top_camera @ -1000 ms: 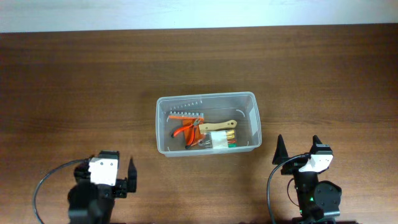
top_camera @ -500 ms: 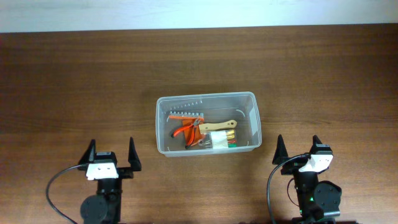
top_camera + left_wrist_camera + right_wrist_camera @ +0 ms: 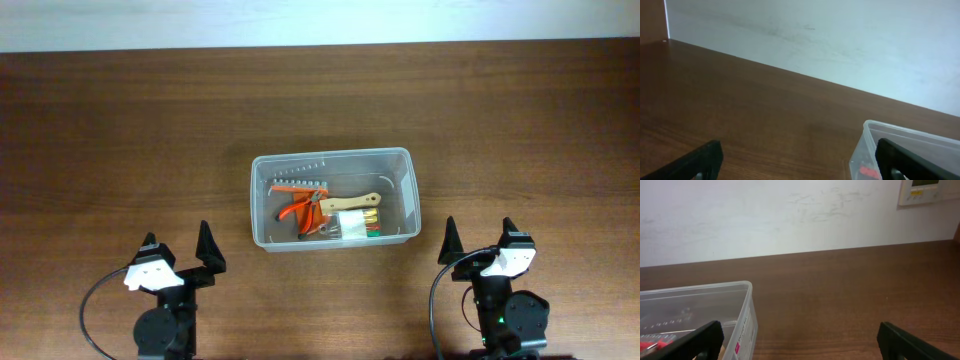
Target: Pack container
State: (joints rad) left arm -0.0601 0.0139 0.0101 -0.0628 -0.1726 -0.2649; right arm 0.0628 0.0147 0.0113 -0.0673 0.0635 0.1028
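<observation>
Overhead: container (image 3: 330,152) with orange pliers (image 3: 295,211), wooden brush (image 3: 350,204); left claw (image 3: 177,235), right claw (image 3: 479,225) agape, empty.

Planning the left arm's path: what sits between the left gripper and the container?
Nothing. The overhead view shows only bare wooden table between the left gripper and the container; the left wrist view agrees.

From high up you look straight down on the whole table (image 3: 100,120). Each wrist camera sits low at the near edge, looking across to the wall (image 3: 790,220). All three views share the container (image 3: 700,305); the wrists catch just one corner.
</observation>
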